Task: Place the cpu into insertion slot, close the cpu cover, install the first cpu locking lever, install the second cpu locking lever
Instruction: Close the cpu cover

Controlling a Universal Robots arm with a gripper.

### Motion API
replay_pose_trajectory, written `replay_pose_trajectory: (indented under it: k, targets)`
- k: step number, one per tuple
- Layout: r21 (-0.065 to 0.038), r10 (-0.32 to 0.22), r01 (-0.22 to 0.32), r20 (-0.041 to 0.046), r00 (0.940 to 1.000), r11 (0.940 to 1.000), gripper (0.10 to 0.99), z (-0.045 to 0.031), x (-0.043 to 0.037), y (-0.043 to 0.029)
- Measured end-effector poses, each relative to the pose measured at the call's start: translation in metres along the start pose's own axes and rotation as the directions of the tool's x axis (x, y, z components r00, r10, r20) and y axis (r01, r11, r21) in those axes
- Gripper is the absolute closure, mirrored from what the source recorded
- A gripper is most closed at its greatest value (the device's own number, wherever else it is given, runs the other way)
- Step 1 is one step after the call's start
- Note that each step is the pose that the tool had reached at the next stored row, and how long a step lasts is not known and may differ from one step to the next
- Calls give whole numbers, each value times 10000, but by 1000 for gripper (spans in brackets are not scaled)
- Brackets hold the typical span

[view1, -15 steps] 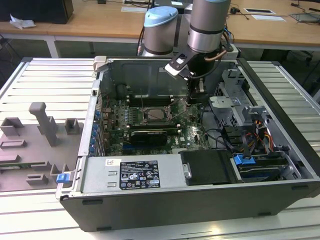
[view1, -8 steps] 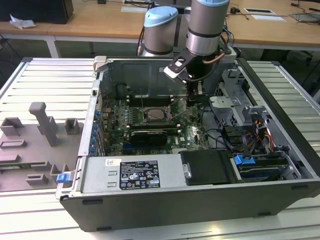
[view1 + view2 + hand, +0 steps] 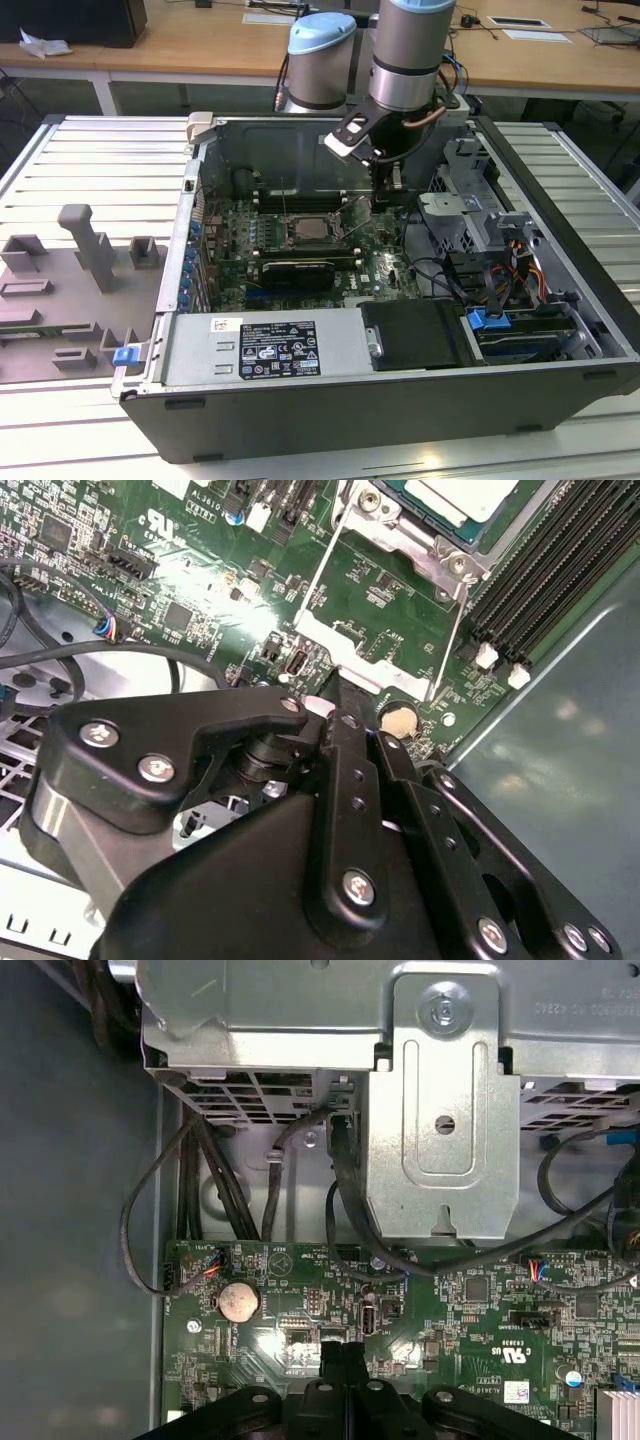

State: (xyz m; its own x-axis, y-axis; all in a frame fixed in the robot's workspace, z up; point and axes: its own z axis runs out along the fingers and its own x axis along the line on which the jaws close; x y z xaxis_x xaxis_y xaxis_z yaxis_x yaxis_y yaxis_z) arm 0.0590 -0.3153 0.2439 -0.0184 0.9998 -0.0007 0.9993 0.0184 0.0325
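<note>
The cpu (image 3: 311, 228) lies flat in the insertion slot (image 3: 292, 222) at the middle of the green board; its pale top also shows in the second wrist view (image 3: 465, 495). The cpu cover (image 3: 356, 214) is swung open toward the exterior view's right, and the board is visible through its cut-out. Its silver frame (image 3: 345, 645) ends just in front of my fingertips. My gripper (image 3: 384, 188) hangs over the board beside that free edge. Its black fingers (image 3: 330, 1355) are pressed together, shut (image 3: 335, 692). I cannot tell whether they touch the cover.
A black graphics card (image 3: 295, 272) sits in front of the socket. Long memory slots (image 3: 560, 570) run beside it. A coin battery (image 3: 238, 1301) and cables (image 3: 150, 1230) lie close to the fingers. A metal drive cage (image 3: 440, 1110) rises to the right. Case walls (image 3: 190, 230) surround the board.
</note>
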Motion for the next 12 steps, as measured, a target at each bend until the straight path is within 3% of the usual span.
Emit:
replay_pose_trajectory:
  k: [12]
  targets:
    - [0,0,0,0,10000,10000,980,-1,1,-34]
